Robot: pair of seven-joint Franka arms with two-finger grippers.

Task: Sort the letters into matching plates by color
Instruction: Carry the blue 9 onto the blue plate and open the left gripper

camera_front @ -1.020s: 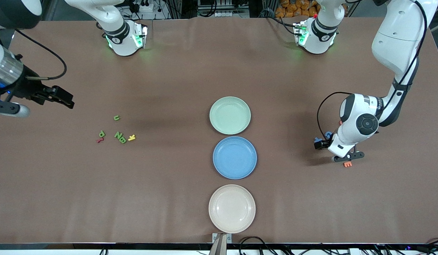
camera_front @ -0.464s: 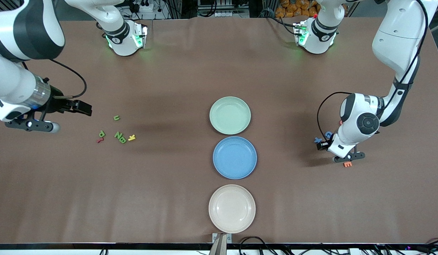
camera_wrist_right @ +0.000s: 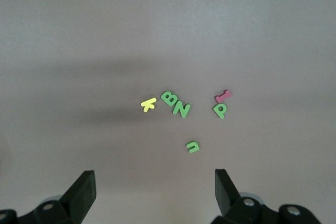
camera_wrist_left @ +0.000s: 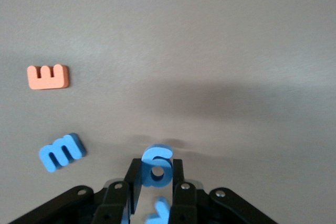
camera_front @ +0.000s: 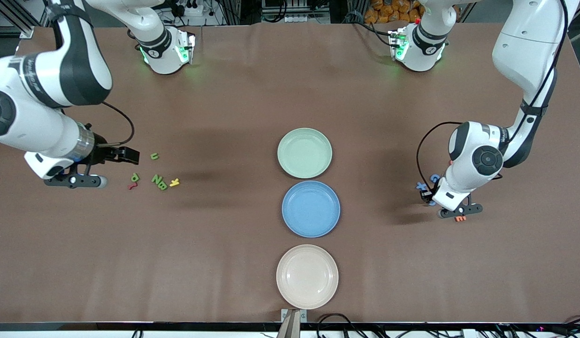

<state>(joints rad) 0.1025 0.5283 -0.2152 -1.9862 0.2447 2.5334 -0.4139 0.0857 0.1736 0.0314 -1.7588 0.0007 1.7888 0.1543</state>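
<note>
Since one second ago, the left gripper (camera_wrist_left: pixel 156 182) has closed and now clamps a small blue foam letter like a "6" (camera_wrist_left: pixel 157 166) at the left arm's end of the brown table (camera_front: pixel 233 94). Beside it lie a blue "m" (camera_wrist_left: pixel 62 151) and an orange "E" (camera_wrist_left: pixel 48 76). Meanwhile the right gripper (camera_wrist_right: pixel 155 190) has travelled over the table to the green letters (camera_front: pixel 159 181), its jaws wide apart and holding nothing; a yellow "k" (camera_wrist_right: pixel 148 104) and a red piece (camera_wrist_right: pixel 223 96) lie there too. In the middle stand the round mint green plate (camera_front: pixel 304 153), the blue plate (camera_front: pixel 311 209) and the cream plate (camera_front: pixel 307 276), ever nearer to the front camera.
</note>
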